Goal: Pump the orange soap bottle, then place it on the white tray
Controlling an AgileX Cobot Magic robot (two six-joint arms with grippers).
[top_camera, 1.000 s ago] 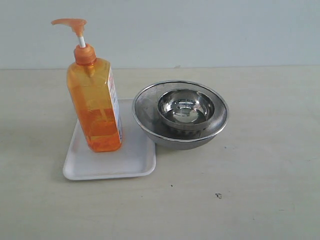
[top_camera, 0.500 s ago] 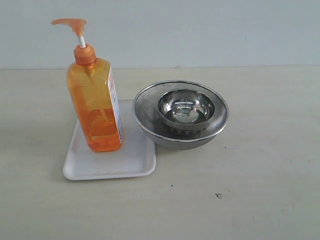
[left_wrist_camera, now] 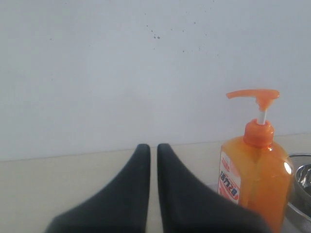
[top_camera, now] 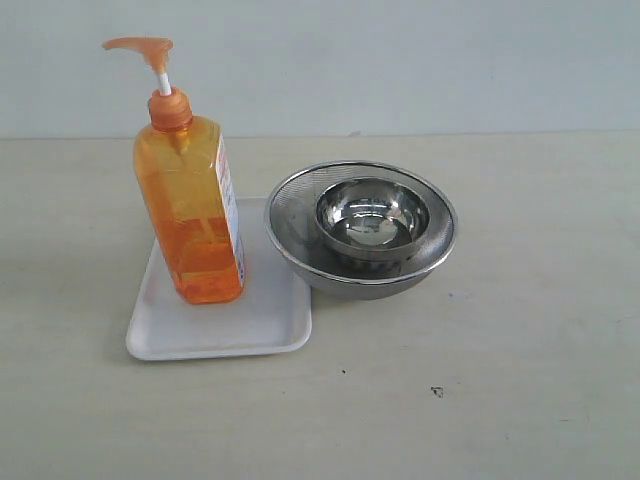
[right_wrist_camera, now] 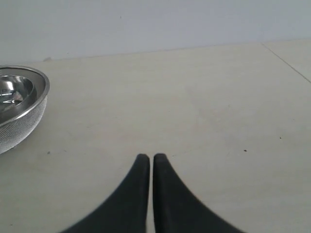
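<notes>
The orange soap bottle stands upright on the white tray, its pump head raised and pointing left. Neither arm shows in the exterior view. In the left wrist view the orange soap bottle stands off to one side of my left gripper, which is shut with nothing between its dark fingers and is apart from the bottle. My right gripper is shut too, hovering over bare table away from the bottle.
A steel mesh bowl with a smaller steel bowl inside stands right beside the tray. The mesh bowl's rim also shows in the right wrist view. A pale wall runs behind the table.
</notes>
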